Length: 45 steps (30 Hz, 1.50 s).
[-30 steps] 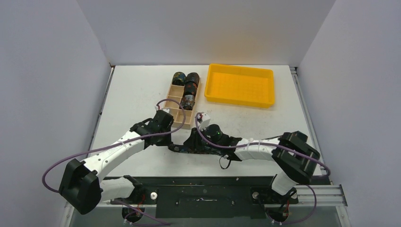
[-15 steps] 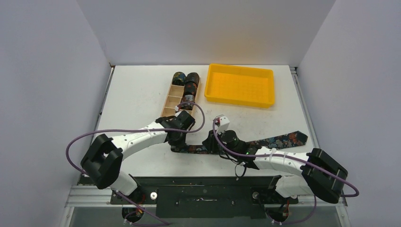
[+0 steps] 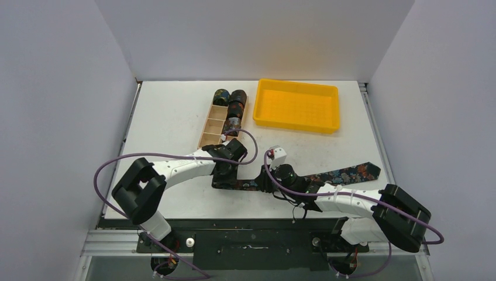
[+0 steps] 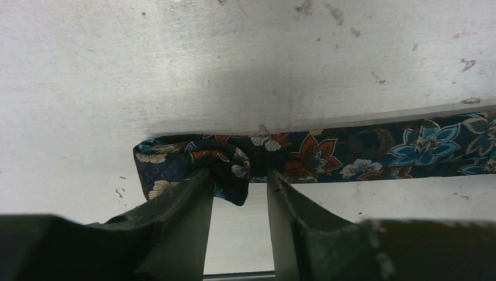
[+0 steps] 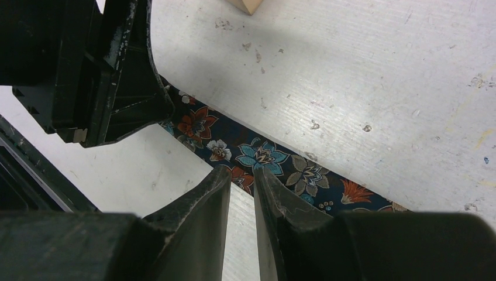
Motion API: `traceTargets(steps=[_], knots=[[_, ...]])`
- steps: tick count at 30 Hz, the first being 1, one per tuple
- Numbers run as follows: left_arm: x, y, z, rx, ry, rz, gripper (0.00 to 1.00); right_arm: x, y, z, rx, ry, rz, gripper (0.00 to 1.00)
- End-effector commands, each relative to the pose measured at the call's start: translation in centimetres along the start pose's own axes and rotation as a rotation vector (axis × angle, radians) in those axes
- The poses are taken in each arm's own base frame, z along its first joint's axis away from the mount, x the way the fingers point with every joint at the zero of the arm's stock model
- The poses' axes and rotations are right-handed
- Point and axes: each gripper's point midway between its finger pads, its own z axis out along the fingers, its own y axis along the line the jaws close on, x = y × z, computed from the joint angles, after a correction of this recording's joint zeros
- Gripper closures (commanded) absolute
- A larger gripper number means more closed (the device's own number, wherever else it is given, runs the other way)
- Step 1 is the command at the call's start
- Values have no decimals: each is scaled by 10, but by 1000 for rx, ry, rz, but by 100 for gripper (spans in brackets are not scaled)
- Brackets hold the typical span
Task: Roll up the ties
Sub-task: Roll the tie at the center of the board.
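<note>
One tie (image 3: 351,174), dark with a floral print, lies flat across the near table, wide end to the right. My left gripper (image 3: 225,175) is at its narrow left end. The left wrist view shows that gripper (image 4: 240,175) open, with a crumpled fold of the tie (image 4: 362,149) between the fingertips and touching the left one. My right gripper (image 3: 266,182) sits just to the right on the same strip. Its jaws (image 5: 241,171) stand a narrow gap apart, tips on the tie's (image 5: 275,161) near edge, with bare table showing between them. Four rolled ties (image 3: 237,100) sit in the wooden box (image 3: 210,132).
A yellow tray (image 3: 296,127) stands at the back right, beside the wooden box. The left gripper's black body (image 5: 99,70) looms close at the left of the right wrist view. The table's near edge and the black base rail lie just in front of both grippers.
The left arm has swung right to the tie's narrow end and its jaws have just opened, letting go of the fold. The right arm has shifted right, uncovering the wide end.
</note>
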Motion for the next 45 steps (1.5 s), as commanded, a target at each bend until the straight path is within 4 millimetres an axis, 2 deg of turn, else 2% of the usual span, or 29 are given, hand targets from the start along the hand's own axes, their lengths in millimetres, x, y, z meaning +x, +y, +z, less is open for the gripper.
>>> traceTargets(steps=[1,6,10,12,16,18,21,22,23,26,29,32,34,36,39,43,45], knots=[[-23,-24,-19,99,-71,-40,61,-17,-2,-2,11,-64,3,76],[-31,-24,-38,138,-113,-67,58,-23,-1,-4,18,-68,-7,68],[-39,-18,-59,173,-174,-111,57,-30,2,-8,13,-65,-24,40],[-44,-12,-70,195,-214,-147,55,-34,8,-9,-3,-55,-24,37],[-51,12,-83,244,-330,-256,51,-41,25,-5,-58,-35,20,42],[-50,27,-80,282,-391,-370,40,-44,45,2,-130,-12,49,46],[-46,48,-73,370,-493,-553,21,-43,64,16,-165,16,76,54],[-40,60,-67,387,-524,-615,10,-43,69,21,-168,26,78,56],[-42,63,-69,413,-553,-659,1,-42,74,26,-169,38,80,59],[-38,81,-72,459,-652,-751,4,-44,81,36,-159,34,83,64],[-38,96,-80,445,-726,-792,3,-50,68,41,-73,-14,78,65],[-37,110,-80,402,-763,-848,4,-57,58,41,-47,-56,99,57],[-35,116,-77,382,-766,-883,4,-63,52,40,-94,-68,176,50],[-36,114,-77,400,-760,-886,4,-66,52,40,-169,-37,196,49],[-39,99,-74,474,-738,-841,3,-69,57,42,-154,-31,133,51],[-37,89,-64,479,-689,-776,0,-58,70,48,-101,2,43,55],[-36,81,-63,492,-661,-705,8,-52,72,54,-62,23,11,57]])
